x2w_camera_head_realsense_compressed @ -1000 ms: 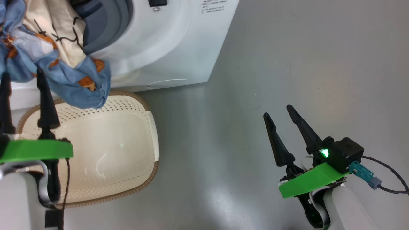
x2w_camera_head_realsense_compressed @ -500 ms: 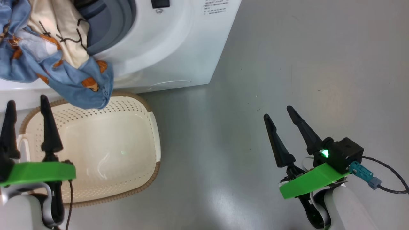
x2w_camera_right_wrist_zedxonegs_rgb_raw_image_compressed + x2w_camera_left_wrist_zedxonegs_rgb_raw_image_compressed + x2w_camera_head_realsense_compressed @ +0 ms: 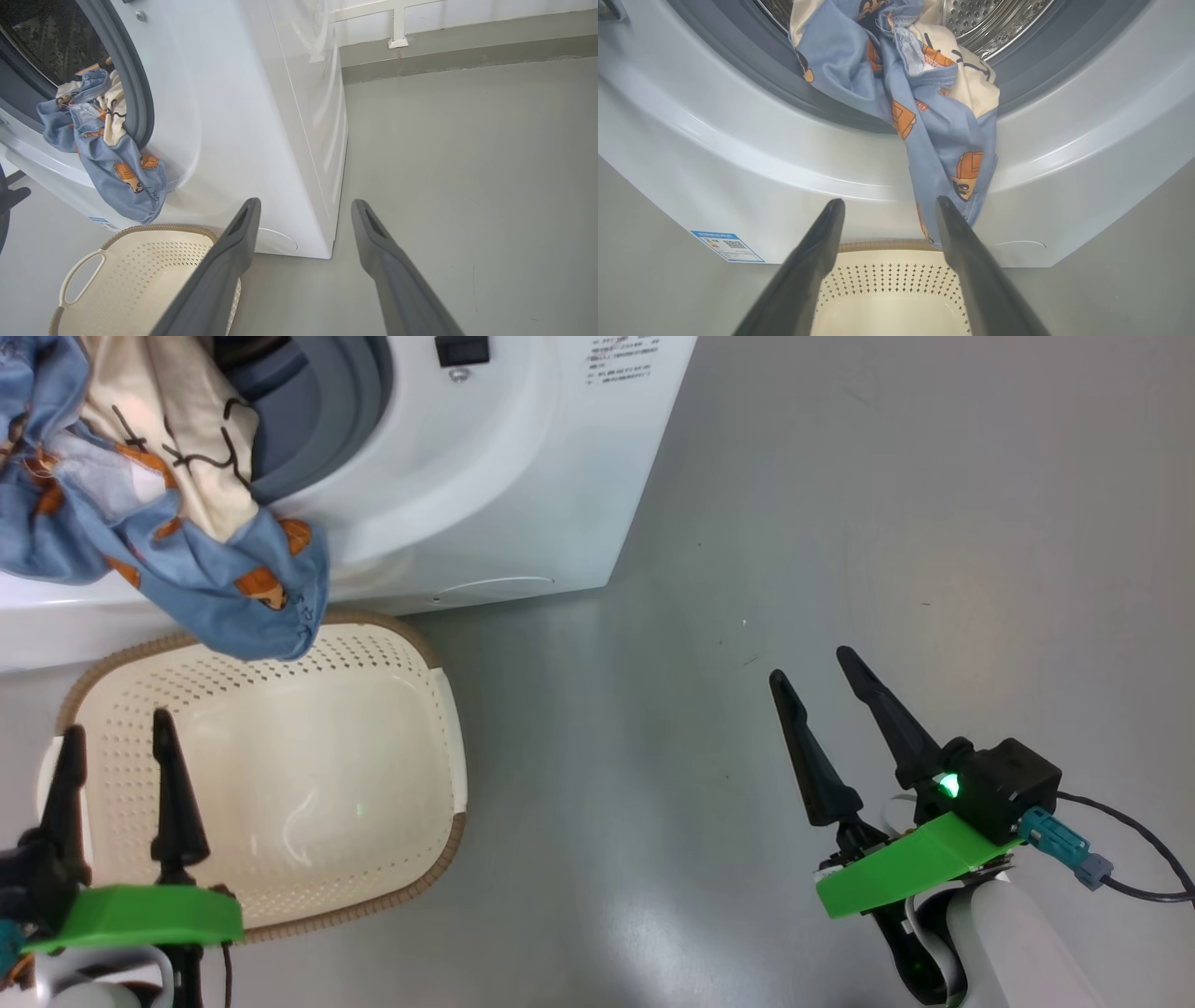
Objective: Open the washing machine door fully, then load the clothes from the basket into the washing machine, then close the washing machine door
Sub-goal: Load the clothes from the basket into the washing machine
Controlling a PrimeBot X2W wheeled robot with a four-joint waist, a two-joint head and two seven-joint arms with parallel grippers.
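Now, in your head view the clothes (image 3: pixel 187 523) hang at upper left from the washing machine (image 3: pixel 523 476) mouth, above the basket (image 3: pixel 439 859). Your left gripper (image 3: pixel 118 723), lower left, and right gripper (image 3: pixel 810 665), lower right, both stand wide apart, holding nothing. Your left wrist view shows the clothes draped over the drum's lip, top centre. Your right wrist view puts them at left, over the basket.
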